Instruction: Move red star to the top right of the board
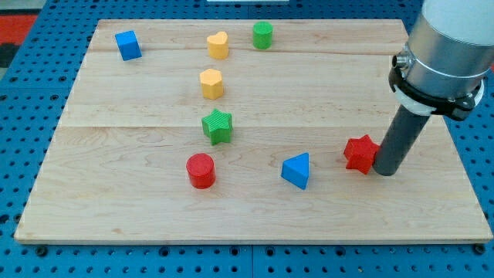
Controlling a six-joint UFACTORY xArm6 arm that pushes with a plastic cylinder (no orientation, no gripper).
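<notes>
Board (pixel 116 208), rod, red star: risk entry.
My tip (pixel 384 171), no jaws fitted, touches the red star's (pixel 360 153) right side, near right of board; pushing from here likely drives it left toward the blue wedge (pixel 297 171), away from the far-right corner.

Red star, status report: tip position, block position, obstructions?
My tip against the red star block, on its right side. Star sits lower right of the wooden board. Nothing between star and top right corner.

I see the board (pixel 255 208) in pale wood grain. On it: blue cube (pixel 128 45), yellow heart (pixel 218 44), green cylinder (pixel 262 35), yellow block (pixel 211 83), green star (pixel 218 127), red cylinder (pixel 201 171), blue triangle (pixel 296 170), red star (pixel 360 153). My tip (pixel 384 171) is dark grey.
</notes>
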